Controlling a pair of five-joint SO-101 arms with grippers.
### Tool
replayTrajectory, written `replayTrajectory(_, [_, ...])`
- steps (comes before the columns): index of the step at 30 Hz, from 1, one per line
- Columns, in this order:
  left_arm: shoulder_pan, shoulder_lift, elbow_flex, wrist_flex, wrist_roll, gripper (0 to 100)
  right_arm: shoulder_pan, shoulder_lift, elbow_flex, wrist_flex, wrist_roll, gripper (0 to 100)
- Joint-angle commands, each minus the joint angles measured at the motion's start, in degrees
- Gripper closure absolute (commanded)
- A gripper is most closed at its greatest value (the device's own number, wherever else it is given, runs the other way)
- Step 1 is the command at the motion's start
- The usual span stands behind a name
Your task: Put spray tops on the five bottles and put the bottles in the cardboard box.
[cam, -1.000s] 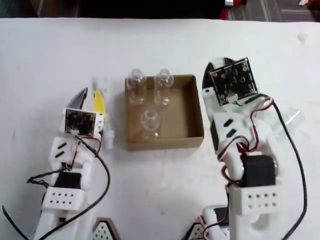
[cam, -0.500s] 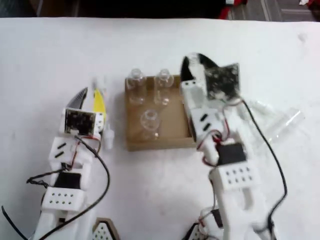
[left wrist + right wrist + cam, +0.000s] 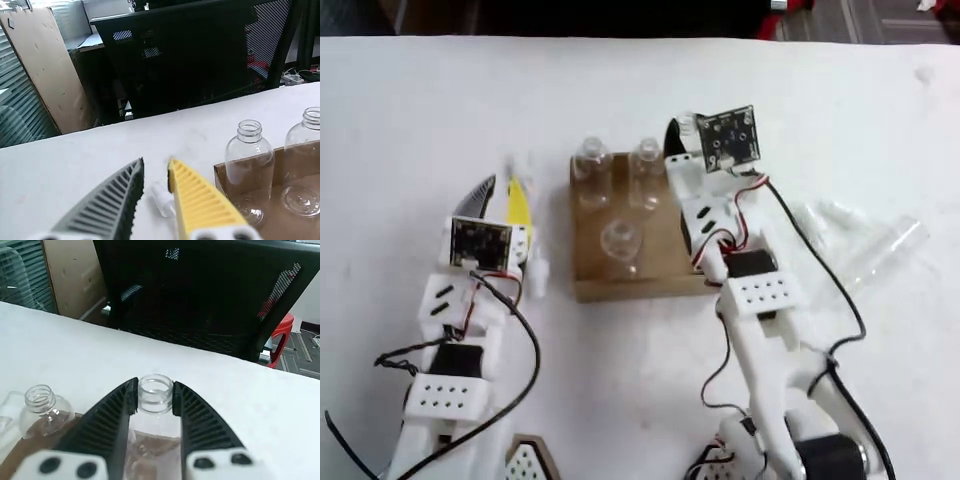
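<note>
The box (image 3: 620, 288) sits on the table (image 3: 420, 100) between the two arms. Three uncapped bottles stand upright inside it: the back left bottle (image 3: 592, 168) and the back right bottle (image 3: 647, 165) against the far wall, and the front bottle (image 3: 618, 245) nearer the middle.

The right arm leans in over the box's right side. The right gripper (image 3: 155, 385) is at the neck of a fourth bottle, level with its open mouth. Whether it clamps the neck or merely flanks it, I cannot tell.

The left gripper (image 3: 156, 161) is left of the box, low over the table, with its grey and yellow jaws parted and nothing between them. A spray top (image 3: 161, 199) lies on the table just past its tips, near the box's far left corner. A second spray top (image 3: 538, 270) lies between the left arm and the box's front left corner.

To the right of the right arm, well apart from the box, some clear pieces (image 3: 895, 240) lie on the table — too faint to tell what they are.
</note>
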Motion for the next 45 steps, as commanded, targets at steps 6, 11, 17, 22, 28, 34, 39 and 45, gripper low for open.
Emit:
replayTrajectory(6, [0.57, -0.13, -0.88, -1.58, -0.53, 92, 0.84, 8.48, -0.79, -10.42, -0.7, 97.8])
replayTrajectory(11, [0.66, -0.13, -0.88, -1.58, -0.53, 92, 1.45, 9.01, -0.7, -10.59, -0.7, 97.8])
replayTrajectory(17, [1.45, -0.13, -0.88, -1.41, -0.53, 92, 1.54, 9.01, 0.0, -10.51, -0.7, 97.8])
replayTrajectory(22, [1.45, -0.13, -0.88, -1.41, -0.53, 92, 1.63, 9.19, 1.49, -10.59, -0.7, 97.8])
replayTrajectory(28, [1.45, -0.13, -0.88, -1.23, -0.53, 92, 3.65, 13.14, 1.93, -14.81, -0.7, 97.8])
replayTrajectory(34, [1.45, -0.13, -0.88, -1.23, -0.53, 92, 3.65, 14.9, 1.67, -16.75, -0.7, 97.8])
replayTrajectory(39, [1.45, -0.13, -0.88, -1.23, -0.53, 92, 2.86, 15.6, 0.35, -16.75, -0.7, 97.8])
replayTrajectory(45, [1.45, -0.13, -0.88, -1.23, -0.53, 92, 2.24, 15.6, 0.53, -16.48, -0.7, 97.8])
